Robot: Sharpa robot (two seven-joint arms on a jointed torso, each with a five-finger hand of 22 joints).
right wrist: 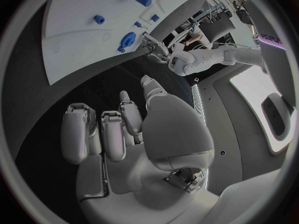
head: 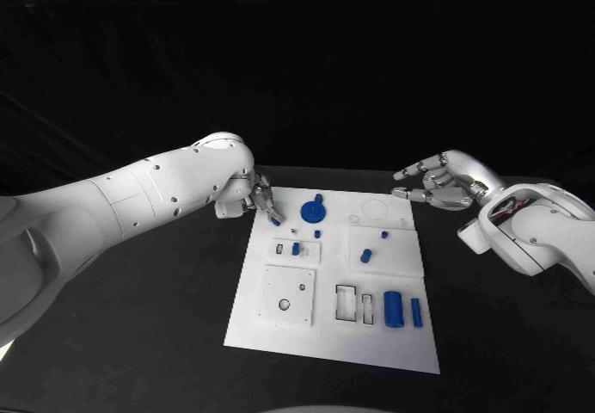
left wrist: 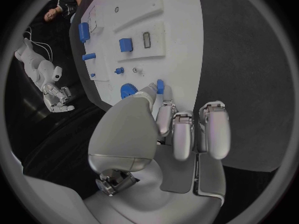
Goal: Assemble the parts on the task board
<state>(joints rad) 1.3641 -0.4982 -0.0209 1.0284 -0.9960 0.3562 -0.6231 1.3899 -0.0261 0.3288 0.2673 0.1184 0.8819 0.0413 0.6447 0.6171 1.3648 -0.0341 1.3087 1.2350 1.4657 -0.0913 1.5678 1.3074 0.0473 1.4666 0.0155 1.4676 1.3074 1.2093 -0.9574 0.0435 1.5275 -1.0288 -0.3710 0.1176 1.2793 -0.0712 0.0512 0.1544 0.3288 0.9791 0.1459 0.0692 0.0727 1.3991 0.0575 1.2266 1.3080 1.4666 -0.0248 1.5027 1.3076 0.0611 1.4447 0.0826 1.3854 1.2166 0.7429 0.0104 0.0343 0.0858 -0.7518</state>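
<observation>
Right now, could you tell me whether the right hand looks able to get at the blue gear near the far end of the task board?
Probably yes. The right hand hovers empty beside the task board, with bare board between it and the blue gear. The left hand, pinching a small blue part, crowds only the gear's other side.

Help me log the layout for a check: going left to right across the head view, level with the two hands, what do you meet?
Left hand, pinching a small blue part → round blue gear-like part → bare far corner of the task board → right hand, holding nothing.
</observation>
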